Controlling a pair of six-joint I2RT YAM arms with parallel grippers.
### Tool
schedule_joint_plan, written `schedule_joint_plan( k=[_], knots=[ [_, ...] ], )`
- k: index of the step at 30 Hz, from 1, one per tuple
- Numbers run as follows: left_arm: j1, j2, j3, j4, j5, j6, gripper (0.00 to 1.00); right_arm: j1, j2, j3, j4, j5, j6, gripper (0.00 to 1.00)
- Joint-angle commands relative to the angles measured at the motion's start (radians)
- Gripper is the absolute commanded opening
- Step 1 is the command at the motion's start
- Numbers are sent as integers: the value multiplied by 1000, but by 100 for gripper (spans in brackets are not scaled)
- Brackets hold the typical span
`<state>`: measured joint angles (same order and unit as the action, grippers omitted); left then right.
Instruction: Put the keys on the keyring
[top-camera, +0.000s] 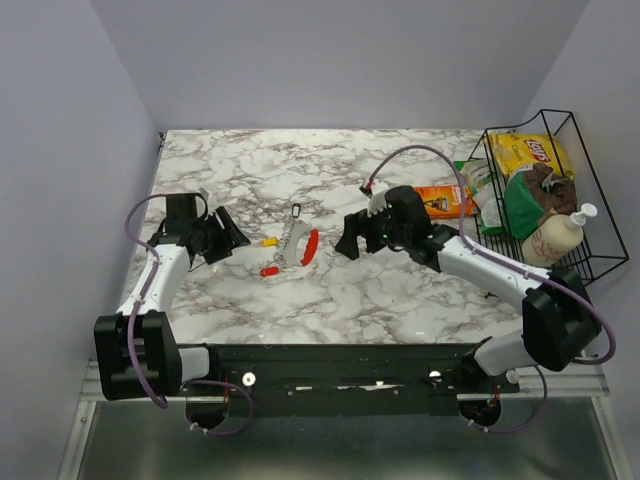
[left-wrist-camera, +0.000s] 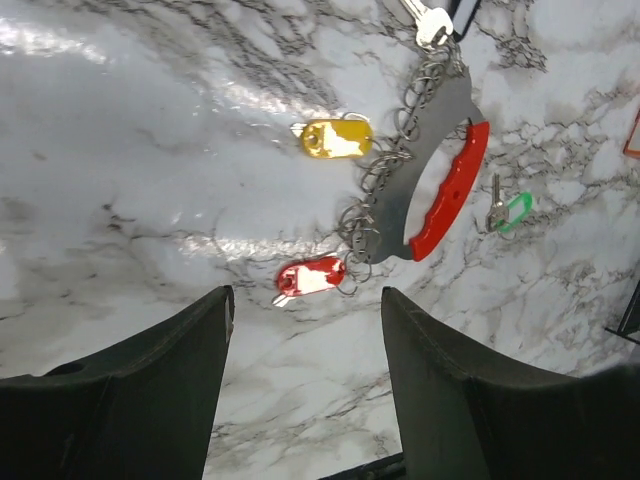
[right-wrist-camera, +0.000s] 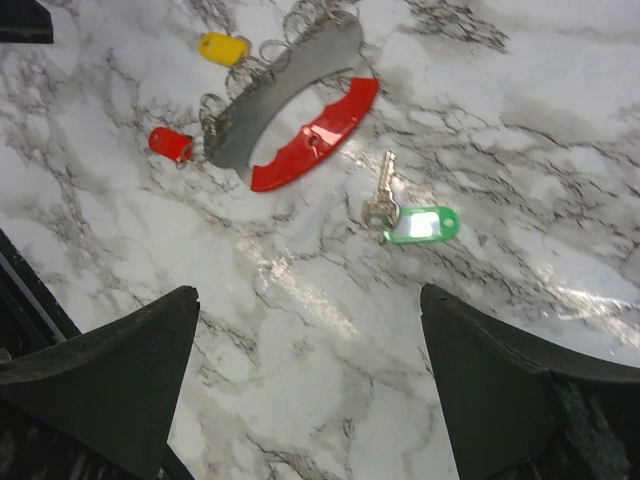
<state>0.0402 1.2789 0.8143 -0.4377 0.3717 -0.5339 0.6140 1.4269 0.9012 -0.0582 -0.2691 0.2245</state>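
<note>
The left gripper (left-wrist-camera: 305, 322) is spread and empty above the tabletop (left-wrist-camera: 130, 170), just short of the red key (left-wrist-camera: 310, 277). The right gripper (right-wrist-camera: 308, 335) is also spread and empty, near the green key (right-wrist-camera: 415, 222). The red key and the yellow key (left-wrist-camera: 337, 138) appear hooked into the keyring loops (left-wrist-camera: 372, 170) along the grey curved plate (left-wrist-camera: 440, 120). The green key lies loose beside the plate's red grip (left-wrist-camera: 452, 190), so it probably remains to be threaded on.

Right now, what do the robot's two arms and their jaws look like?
Both the left arm and right arm have white links with black joints and blocky black bases. A purple cable loops along each. The jaws are matte black, broad and wedge-shaped.
</note>
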Motion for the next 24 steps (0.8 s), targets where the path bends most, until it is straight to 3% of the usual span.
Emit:
schedule_joint_plan(
  k=[1, 7, 18, 24],
  knots=[
    [87, -58, -43, -58, 119, 54, 70, 76, 69, 103, -25, -9, -37, 100],
    [102, -49, -44, -45, 170, 61, 70, 133, 188, 218, -41, -18, -57, 100],
    [102, 7, -38, -32, 191, 91, 70, 182, 426, 442, -94, -93, -80, 75],
    [102, 31, -35, -30, 200, 109, 70, 227, 584, 594, -134, -114, -73, 69]
  ],
)
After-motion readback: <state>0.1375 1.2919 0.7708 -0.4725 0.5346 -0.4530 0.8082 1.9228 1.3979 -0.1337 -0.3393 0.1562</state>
